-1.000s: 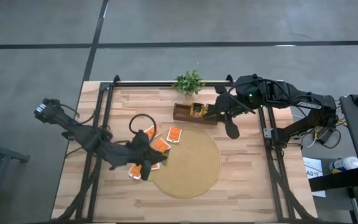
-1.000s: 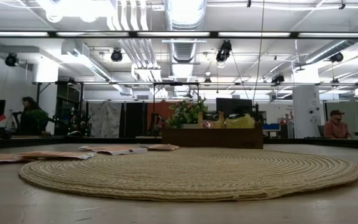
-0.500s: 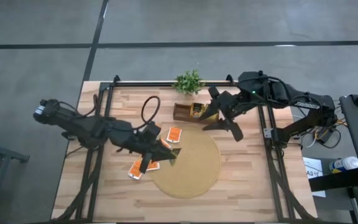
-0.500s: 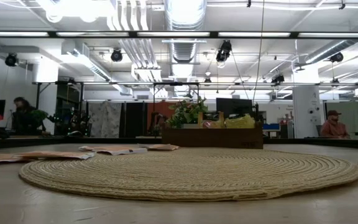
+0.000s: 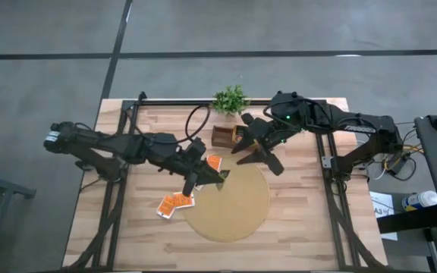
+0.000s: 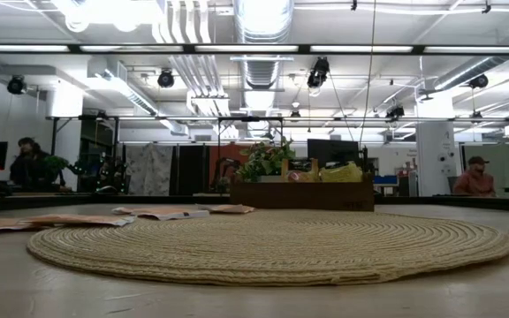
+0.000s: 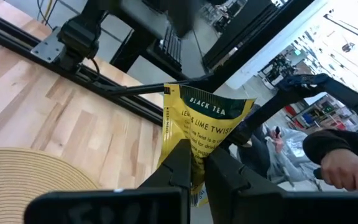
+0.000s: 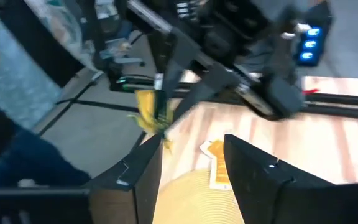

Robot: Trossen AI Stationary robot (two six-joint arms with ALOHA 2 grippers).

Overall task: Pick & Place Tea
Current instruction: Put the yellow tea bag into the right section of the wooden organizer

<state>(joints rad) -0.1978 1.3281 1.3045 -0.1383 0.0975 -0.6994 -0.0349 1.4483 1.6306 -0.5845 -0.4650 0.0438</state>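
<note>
Stretching away behind the desk is a big open hall with ducts and lamps under the ceiling, and grey floor with dark lines all around. One person sits far off at one side in the low view, another at the other. The pale wood desk top carries a black frame along its edges. A round mat lies near its middle. At the far edge stands a dark wooden box with a plant behind it.

The left claw hangs over the mat's edge, pressed together on a yellow packet, which stands upright in the pinch, clear of the desk. The right claw, spread and holding nothing, is beside the box, just past the mat.

Orange packets lie flat on the wood just off the mat, and one more lies near the left claw.
</note>
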